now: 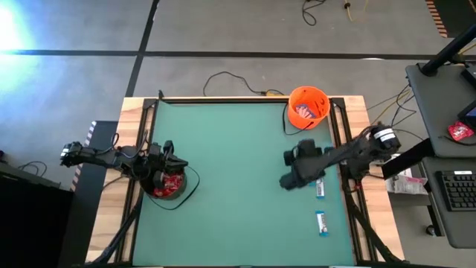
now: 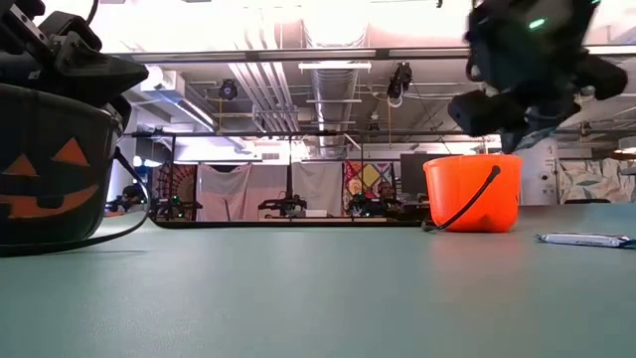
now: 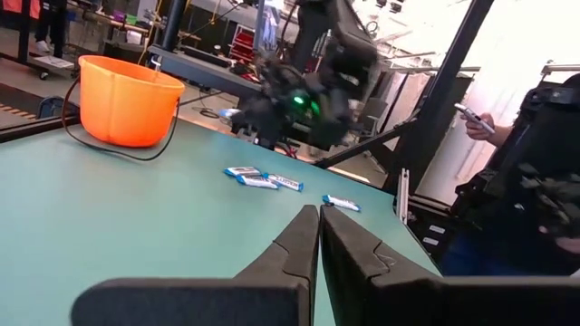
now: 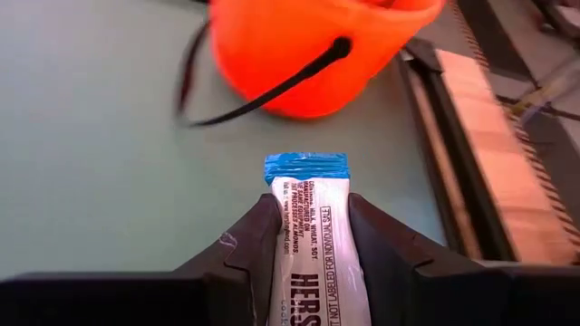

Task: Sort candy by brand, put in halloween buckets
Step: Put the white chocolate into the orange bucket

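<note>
Right wrist view: your right gripper [image 4: 308, 237] is clamping a white-and-blue bar [image 4: 310, 231] near the orange bucket [image 4: 299, 45]; your left gripper [image 3: 319, 237] is sitting clenched, empty.

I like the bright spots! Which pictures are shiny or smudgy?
High view: white glare on the floor at the top-left corner. Low view: the right gripper is smeared and blurry above the orange bucket. Left wrist view: the far arm is blurred, with a washed-out bright patch behind it. Right wrist view: the white-and-blue bar looks sharp.
</note>
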### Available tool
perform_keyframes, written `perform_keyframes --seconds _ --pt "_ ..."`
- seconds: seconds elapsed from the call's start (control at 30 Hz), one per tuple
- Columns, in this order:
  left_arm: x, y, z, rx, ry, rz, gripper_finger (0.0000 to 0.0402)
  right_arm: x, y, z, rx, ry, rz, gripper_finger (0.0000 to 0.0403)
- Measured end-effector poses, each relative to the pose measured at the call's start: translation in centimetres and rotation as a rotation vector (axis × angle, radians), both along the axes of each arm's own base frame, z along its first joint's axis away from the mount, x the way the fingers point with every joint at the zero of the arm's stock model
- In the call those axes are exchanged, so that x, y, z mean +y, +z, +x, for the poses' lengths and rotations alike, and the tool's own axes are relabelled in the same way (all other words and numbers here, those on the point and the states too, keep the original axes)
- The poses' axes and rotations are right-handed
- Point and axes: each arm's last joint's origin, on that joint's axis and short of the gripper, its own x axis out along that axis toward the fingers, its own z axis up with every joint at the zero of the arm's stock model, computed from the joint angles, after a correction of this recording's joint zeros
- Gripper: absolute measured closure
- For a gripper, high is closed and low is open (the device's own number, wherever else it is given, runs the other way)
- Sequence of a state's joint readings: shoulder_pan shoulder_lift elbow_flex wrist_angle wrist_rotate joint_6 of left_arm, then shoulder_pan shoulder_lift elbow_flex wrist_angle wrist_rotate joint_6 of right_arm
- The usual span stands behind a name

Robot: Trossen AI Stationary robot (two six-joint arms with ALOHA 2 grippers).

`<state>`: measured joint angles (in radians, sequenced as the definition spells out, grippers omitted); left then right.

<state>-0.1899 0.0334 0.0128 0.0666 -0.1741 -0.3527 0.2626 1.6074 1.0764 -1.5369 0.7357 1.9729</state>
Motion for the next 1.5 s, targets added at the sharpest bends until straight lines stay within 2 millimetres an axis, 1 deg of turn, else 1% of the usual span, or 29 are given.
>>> perform_keyframes --seconds 0.17,0.27,0.4,0.47,0.5,0.7,0.8,0.87,1.03,1.2,1.37,1.5 --pt "0.0 0.0 0.0 0.0 0.0 0.0 0.0402 -4.5 1.6 -0.1 0.024 -0.037 -0.023 0.0289" --pt "0.0 0.0 0.0 0.0 0.0 0.0 0.0402 -6.8 3.7 -0.1 0.006 -0.034 -0.049 0.0292" --pt "0.0 0.0 0.0 -0.001 0.0 0.0 0.0402 -9.2 6.4 -0.4 -0.05 -0.073 -0.079 0.0292" --pt "0.0 0.0 0.0 0.0 0.0 0.0 0.0402 -10.6 7.3 -0.6 -0.096 -0.124 -0.091 0.0291" --pt "0.0 0.0 0.0 -0.001 0.0 0.0 0.0402 -11.5 7.4 -0.6 -0.109 -0.145 -0.089 0.029" --pt "0.0 0.0 0.0 -0.001 0.0 0.0 0.0402 -17.5 6.8 -0.3 -0.138 -0.168 -0.032 0.029" --pt "0.0 0.0 0.0 -0.001 0.0 0.0 0.0402 -19.7 6.4 -0.5 -0.151 -0.203 -0.024 0.029" --pt "0.0 0.0 0.0 0.0 0.0 0.0 0.0402 -20.7 6.2 -1.0 -0.152 -0.242 -0.021 0.029" --pt "0.0 0.0 0.0 0.0 0.0 0.0 0.0402 -22.6 5.3 -1.8 -0.134 -0.315 0.004 0.0289" --pt "0.0 0.0 0.0 -0.001 0.0 0.0 0.0402 -24.1 4.2 -1.9 -0.198 -0.353 0.089 0.0289" --pt "0.0 0.0 0.0 0.0 0.0 0.0 0.0402 -24.9 3.4 -2.4 -0.24 -0.38 0.184 0.0289" --pt "0.0 0.0 0.0 0.0 0.0 0.0 0.0402 -25.5 3.4 -2.4 -0.283 -0.347 0.239 0.0289"
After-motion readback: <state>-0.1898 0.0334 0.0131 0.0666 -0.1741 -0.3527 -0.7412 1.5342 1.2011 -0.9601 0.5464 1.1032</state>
